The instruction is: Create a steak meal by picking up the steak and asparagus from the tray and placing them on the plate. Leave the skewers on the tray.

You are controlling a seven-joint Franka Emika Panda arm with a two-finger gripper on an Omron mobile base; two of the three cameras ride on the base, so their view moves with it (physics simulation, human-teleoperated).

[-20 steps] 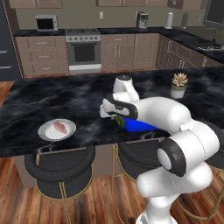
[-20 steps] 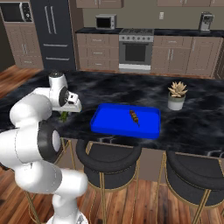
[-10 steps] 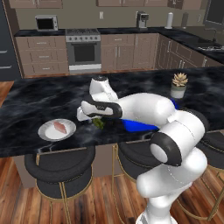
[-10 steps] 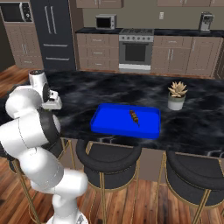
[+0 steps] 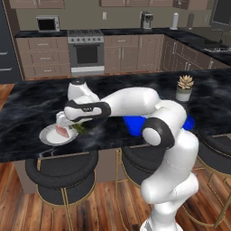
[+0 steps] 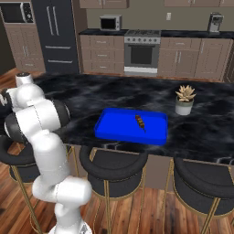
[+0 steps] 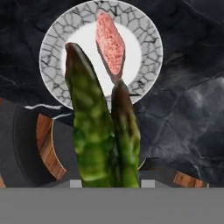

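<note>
A long kitchen island with a dark, white-veined marble counter point(image 6: 91, 98) runs across the room. Brown cabinets, a steel oven point(image 5: 85, 53) and a microwave point(image 5: 48, 23) line the far wall; the floor is reddish wood. Round black stools point(image 5: 61, 169) on thin gold legs stand along the near edge.

Toward the right, a glossy blue rectangular tray point(image 6: 130, 125) holds one dark brown skewer point(image 6: 140, 121). A small potted succulent point(image 6: 184, 99) stands just right of the tray, farther back.

At the left end sits a round plate point(image 7: 52, 43) with a crackled grey rim. The pink, wedge-shaped steak point(image 7: 110, 41) lies on it.

The white arm reaches left across the counter. Its gripper point(image 5: 77, 127) is closed on the asparagus point(image 7: 103, 131), bumpy green stalks hanging over the plate's near-right edge, beside the steak.
</note>
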